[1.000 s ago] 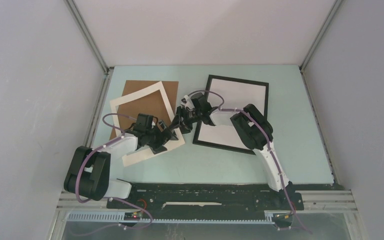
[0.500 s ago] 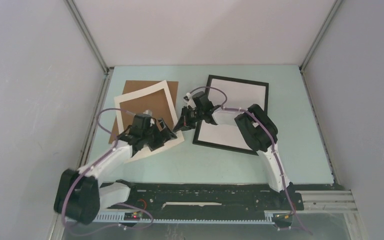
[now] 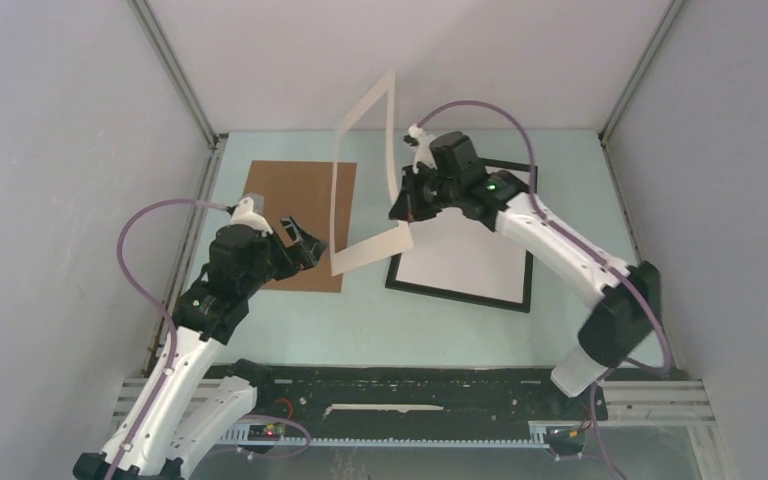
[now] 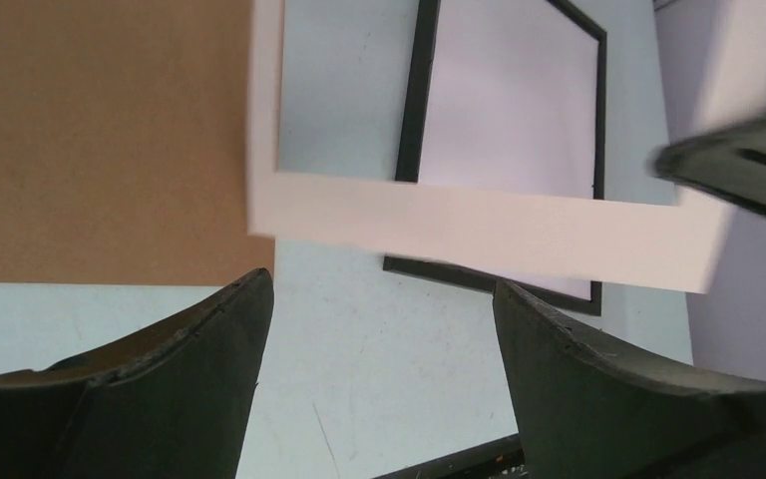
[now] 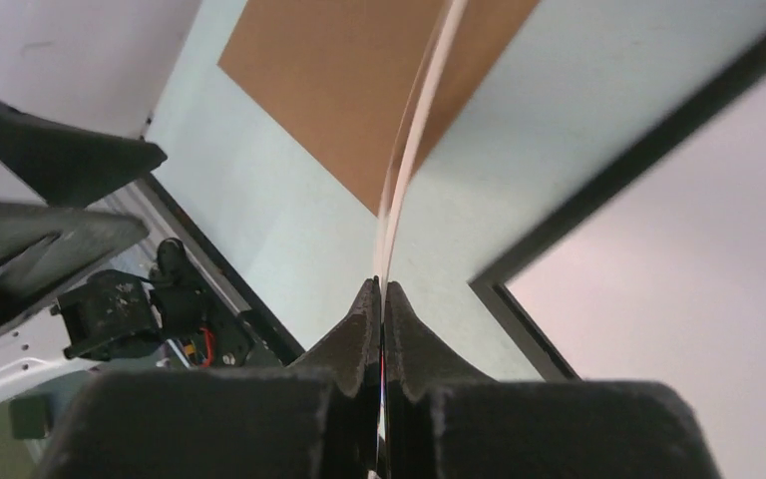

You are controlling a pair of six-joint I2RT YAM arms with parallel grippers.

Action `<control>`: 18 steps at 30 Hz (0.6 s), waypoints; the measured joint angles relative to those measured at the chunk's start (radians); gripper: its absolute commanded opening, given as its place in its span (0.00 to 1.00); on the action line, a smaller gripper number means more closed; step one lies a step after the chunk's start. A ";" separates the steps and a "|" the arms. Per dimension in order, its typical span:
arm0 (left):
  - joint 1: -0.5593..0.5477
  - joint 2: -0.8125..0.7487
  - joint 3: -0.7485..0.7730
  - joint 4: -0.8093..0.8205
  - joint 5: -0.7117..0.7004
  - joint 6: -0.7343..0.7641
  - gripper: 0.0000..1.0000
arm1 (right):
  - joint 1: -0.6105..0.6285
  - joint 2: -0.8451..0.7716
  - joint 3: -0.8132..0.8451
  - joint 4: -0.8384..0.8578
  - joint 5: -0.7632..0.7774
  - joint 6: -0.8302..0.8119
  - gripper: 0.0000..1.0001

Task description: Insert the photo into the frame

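The frame [image 3: 460, 297] lies flat at the right of the table, thin black edge around a plain white inside; its edge also shows in the left wrist view [image 4: 414, 120] and the right wrist view [image 5: 598, 190]. The photo is hidden: no dark printed face shows in any view. My right gripper [image 3: 405, 207] is shut on one corner of a white mat sheet [image 3: 370, 252], which hangs tilted in the air between the board and the frame. The sheet runs edge-on out of the closed jaws [image 5: 380, 289]. My left gripper [image 3: 305, 243] is open and empty [image 4: 381, 289], over the board's right edge.
A plain brown cardboard board [image 3: 295, 190] lies flat at the left, uncovered. Grey walls close in the table on the left, back and right. The black base rail [image 3: 410, 385] runs along the near edge.
My right gripper closed on the white mat and lifted it off the brown board, up and toward the frame. The left arm pulled back to the left, off the mat.
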 measured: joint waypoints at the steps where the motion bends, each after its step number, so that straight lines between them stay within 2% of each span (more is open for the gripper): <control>1: 0.000 0.002 0.000 -0.003 0.000 0.005 0.88 | -0.003 -0.046 0.000 -0.039 0.033 -0.019 0.00; 7: 0.000 0.051 -0.038 0.039 0.068 0.002 0.88 | -0.105 -0.253 -0.101 -0.148 0.063 -0.042 0.00; 11: -0.001 0.072 -0.087 0.076 0.125 -0.019 0.88 | -0.194 -0.312 -0.180 -0.261 0.108 -0.055 0.00; 15: -0.001 0.102 -0.109 0.128 0.180 -0.032 0.88 | -0.187 -0.330 -0.150 -0.397 0.198 -0.080 0.00; 18: -0.001 0.122 -0.119 0.160 0.203 -0.040 0.88 | -0.123 -0.341 -0.013 -0.560 0.332 -0.101 0.00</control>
